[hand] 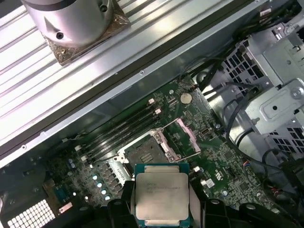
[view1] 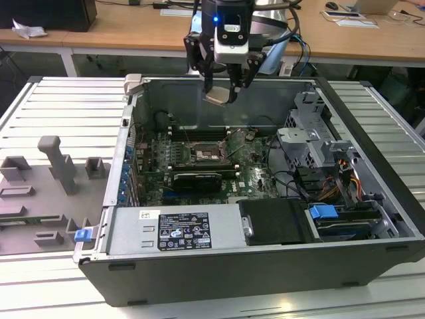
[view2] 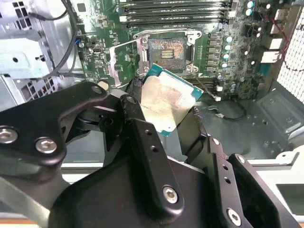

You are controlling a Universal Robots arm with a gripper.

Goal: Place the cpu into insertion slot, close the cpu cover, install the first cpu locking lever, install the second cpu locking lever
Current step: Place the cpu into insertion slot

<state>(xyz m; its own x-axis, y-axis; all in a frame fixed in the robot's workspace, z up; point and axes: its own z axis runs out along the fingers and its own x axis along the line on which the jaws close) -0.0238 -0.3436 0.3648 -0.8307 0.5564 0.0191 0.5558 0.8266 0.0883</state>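
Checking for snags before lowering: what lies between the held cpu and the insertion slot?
Nothing: in the exterior view the cpu, held in the claw, hangs high, with only open air between it and the uncovered insertion slot.

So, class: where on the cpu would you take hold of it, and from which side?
Probably by two opposite thin edges, from above, as the gripper holds the cpu. It is a flat square, so edge grips leave its broad underside free to seat in the insertion slot below.
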